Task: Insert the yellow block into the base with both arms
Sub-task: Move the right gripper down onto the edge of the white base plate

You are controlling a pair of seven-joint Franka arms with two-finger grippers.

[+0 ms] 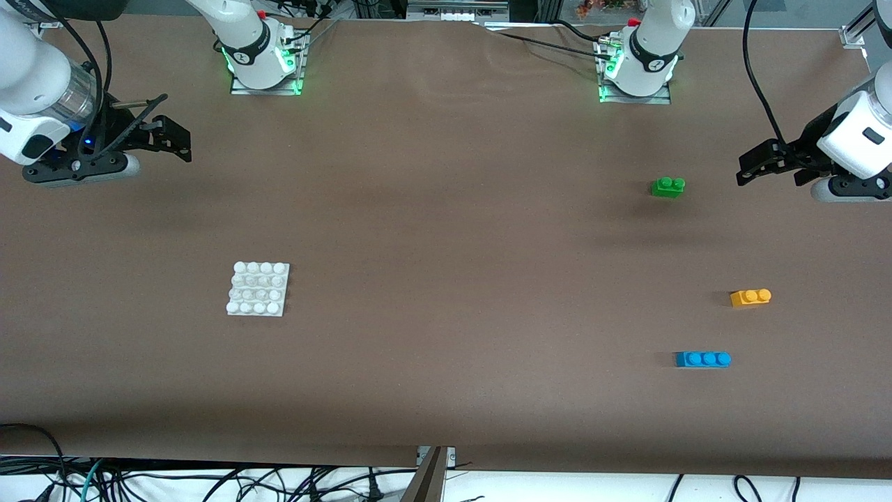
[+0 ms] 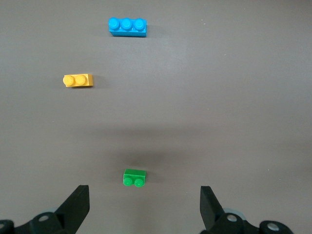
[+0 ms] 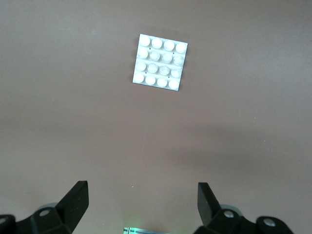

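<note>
Left hand (image 2: pixel 144 207), right hand (image 3: pixel 141 204): both spread wide, empty, touching nothing.

The bench (image 1: pixel 446 279) is covered in plain dull brown. The base (image 1: pixel 258 289) is all white, its studs set in a four-by-four grid. The yellow block (image 1: pixel 750 298) is orange-yellow, the two-stud brick (image 1: pixel 667 186) bright green, the three-stud brick (image 1: pixel 703 359) vivid blue. Both arms are white with black grippers, and green lights glow at their feet.

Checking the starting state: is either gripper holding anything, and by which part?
Nothing is held. The left gripper and right gripper both hang open and empty; the yellow block lies untouched on the table.
</note>
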